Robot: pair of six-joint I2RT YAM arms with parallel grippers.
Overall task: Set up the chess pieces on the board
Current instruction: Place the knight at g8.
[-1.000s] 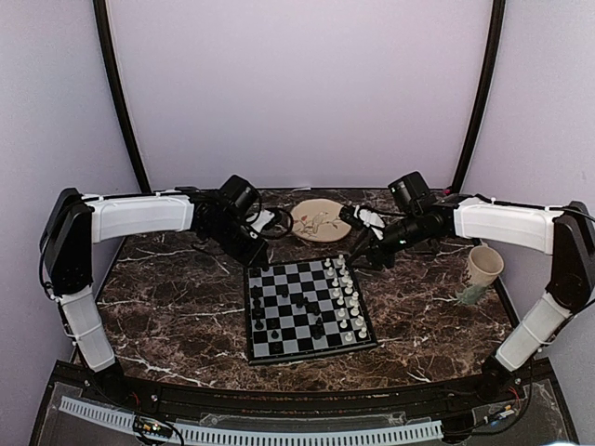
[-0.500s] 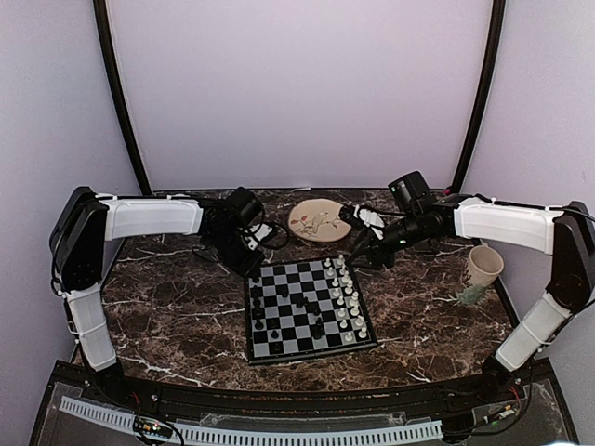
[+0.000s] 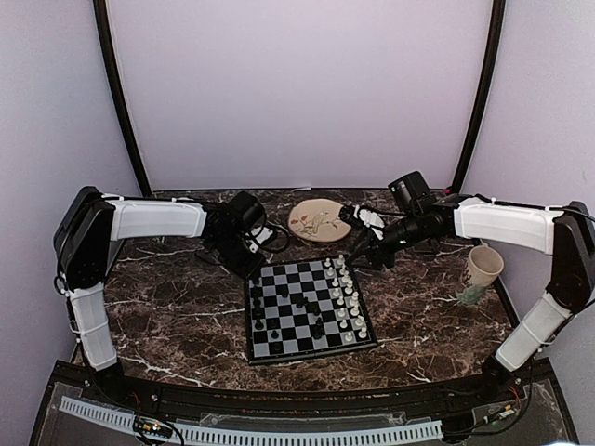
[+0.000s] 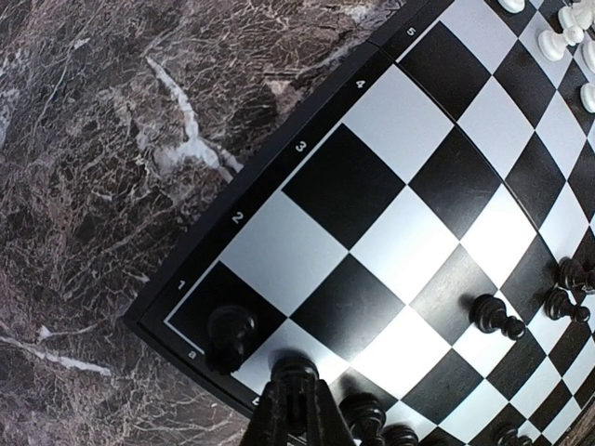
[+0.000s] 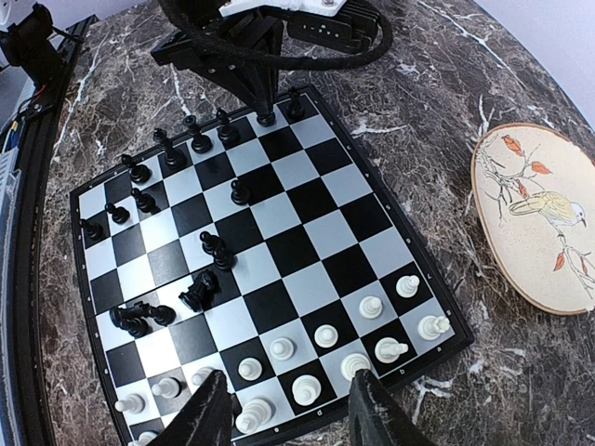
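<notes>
- The board sat on the dark marble table, about in the middle between the two arms.
- The left gripper was down at the board's far left corner, fingers pinched almost fully together on the head of a black piece. That piece stood on the second square along the board's edge row.
- Right next to it, on the board's corner square, stood another black piece, not touched by anything.
- The right gripper hung over the board's far right corner, above the white side. Its fingers were spread wide with nothing between them.
- The white pieces were lined up in two rough rows along the board's right edge as the overhead camera saw it.
- The black pieces were on the board's left half. Some stood along the left edge and others were scattered toward the middle.
- A few of the black ones near the middle of the board looked tipped over, but they were too small to be sure.
- A round beige plate with a bird on it lay just beyond the board's far edge.
- A pale cup stood well off to the right of the board.
</notes>
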